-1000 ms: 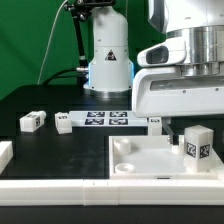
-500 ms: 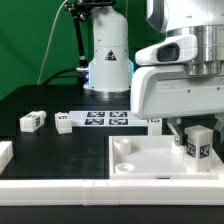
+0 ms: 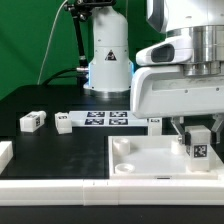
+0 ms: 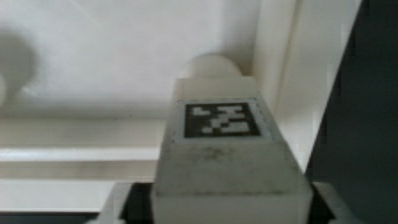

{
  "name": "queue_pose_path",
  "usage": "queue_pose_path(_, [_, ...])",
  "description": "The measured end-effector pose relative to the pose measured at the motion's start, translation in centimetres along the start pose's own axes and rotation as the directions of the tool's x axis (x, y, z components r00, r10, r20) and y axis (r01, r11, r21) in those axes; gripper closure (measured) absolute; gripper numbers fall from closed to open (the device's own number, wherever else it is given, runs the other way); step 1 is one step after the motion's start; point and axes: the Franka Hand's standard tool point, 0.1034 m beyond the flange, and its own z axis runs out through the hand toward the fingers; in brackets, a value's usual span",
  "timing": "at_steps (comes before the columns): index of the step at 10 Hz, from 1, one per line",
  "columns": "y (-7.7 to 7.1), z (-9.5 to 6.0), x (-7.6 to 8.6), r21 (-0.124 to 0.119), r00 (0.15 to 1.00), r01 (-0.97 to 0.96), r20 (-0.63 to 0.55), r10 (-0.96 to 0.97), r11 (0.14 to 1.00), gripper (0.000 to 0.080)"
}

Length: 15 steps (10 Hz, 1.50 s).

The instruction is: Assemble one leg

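Gripper [image 3: 197, 128] of the Franka arm grasps a small white plastic leg block [image 3: 197, 143] with a black-and-white tag, holding it upright over the large white square panel [image 3: 140, 163] at the exterior view's right (three more tagged blocks [image 3: 32, 121] lie on the black bench [image 3: 40, 140]). Seen from the wrist, the leg [image 4: 221, 140] sits clamped between the gripper [image 4: 221, 200] fingers, above a round socket [image 4: 217, 64] in the white panel [image 4: 107, 70].

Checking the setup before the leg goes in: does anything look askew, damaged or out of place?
Nothing stands out. The gripper holds the leg upright over the white panel. Three loose legs lie beside the marker board, undamaged.
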Motion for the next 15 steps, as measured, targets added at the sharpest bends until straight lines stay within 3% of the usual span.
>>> queue_pose_path(3, [0.38, 0.02, 0.00, 0.003, 0.917, -0.396, -0.035, 0.396, 0.918, 0.0509])
queue_pose_path(7, [0.62, 0.04, -0.25, -0.005, 0.656, -0.754, -0.034, 0.754, 0.656, 0.0505])
queue_pose_path(8, [0.64, 0.02, -0.28, -0.003, 0.585, -0.811, -0.036, 0.810, 0.585, 0.0502])
queue_pose_path(11, [0.70, -0.01, -0.29, 0.003, 0.485, -0.874, -0.028, 0.874, 0.485, 0.0502])
queue_pose_path(12, [0.68, 0.01, -0.31, 0.002, 0.506, -0.862, -0.028, 0.862, 0.506, 0.0502])
queue_pose_path(13, [0.69, 0.01, -0.31, 0.001, 0.542, -0.840, -0.028, 0.840, 0.543, 0.0323])
queue_pose_path(14, [0.72, -0.04, -0.26, 0.001, 0.573, -0.820, -0.029, 0.819, 0.573, 0.0323])
queue_pose_path(15, [0.67, -0.07, -0.25, -0.002, 0.650, -0.760, -0.029, 0.760, 0.650, 0.0181])
